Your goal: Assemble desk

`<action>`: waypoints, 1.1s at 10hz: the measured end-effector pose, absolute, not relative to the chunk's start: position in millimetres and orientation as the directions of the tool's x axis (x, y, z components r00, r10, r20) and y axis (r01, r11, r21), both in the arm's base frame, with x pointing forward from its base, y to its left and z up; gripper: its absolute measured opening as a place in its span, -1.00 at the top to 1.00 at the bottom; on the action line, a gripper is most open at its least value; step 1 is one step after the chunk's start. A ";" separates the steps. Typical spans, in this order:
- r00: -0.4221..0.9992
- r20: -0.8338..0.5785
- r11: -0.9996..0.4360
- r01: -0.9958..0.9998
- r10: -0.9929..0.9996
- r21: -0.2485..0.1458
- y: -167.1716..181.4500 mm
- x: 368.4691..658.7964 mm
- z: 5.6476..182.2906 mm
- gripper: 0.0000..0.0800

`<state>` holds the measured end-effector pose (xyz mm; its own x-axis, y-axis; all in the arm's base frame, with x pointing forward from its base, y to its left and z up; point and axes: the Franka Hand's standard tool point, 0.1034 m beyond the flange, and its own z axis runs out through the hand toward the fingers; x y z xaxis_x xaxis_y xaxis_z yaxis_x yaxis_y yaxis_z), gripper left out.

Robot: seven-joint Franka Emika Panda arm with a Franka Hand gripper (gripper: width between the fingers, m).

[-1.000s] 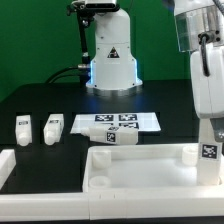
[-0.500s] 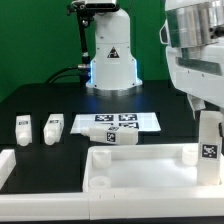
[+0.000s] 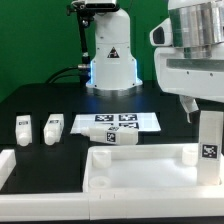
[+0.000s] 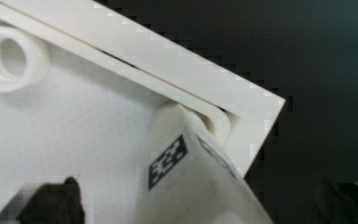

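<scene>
A: Desk check: not yet assembled, parts spread on black table (image 3: 40,100). Tabletop (image 3: 130,172) flat, front centre in exterior view.
B: Legs?
A: Corner leg (image 3: 208,140) upright at tabletop's corner on exterior view's right, tag facing camera. Rear leg (image 3: 113,138) just behind tabletop's far edge, tagged too; touching or not, cannot tell. Two loose legs (image 3: 23,128) (image 3: 52,127) side by side on exterior view's left, well apart from tabletop.
B: Gripper?
A: Gripper (image 4: 197,198) above corner leg, apart from it. Jaws spread wide, holding nothing. One pale finger (image 3: 188,107) seen in exterior view, near leg's top, not touching.
B: Wrist view?
A: Looking down on tabletop corner and corner leg's tag; raised ring (image 4: 5,57) on slab farther along. Fingertips blurred, one over slab, other over table.
B: Anything else?
A: Marker board (image 3: 118,121) flat behind tabletop, between it and arm base (image 3: 110,55). White rim piece (image 3: 5,165) at exterior view's left edge.
</scene>
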<state>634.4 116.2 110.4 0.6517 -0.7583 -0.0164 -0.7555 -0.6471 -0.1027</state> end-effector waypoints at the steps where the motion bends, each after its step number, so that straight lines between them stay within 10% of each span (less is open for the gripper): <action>1: 0.757 0.032 -0.756 -0.648 -0.653 -0.091 117.1 642.4 113.3 -0.62; 3: 0.795 0.051 -0.796 -0.598 -0.604 -0.095 118.6 644.5 113.0 -0.62; 6: 0.759 0.041 -0.759 -0.645 -0.650 -0.091 117.3 643.0 112.0 0.26; 11: 0.260 -0.065 -0.253 -0.963 -0.963 -0.096 114.3 642.1 111.7 0.26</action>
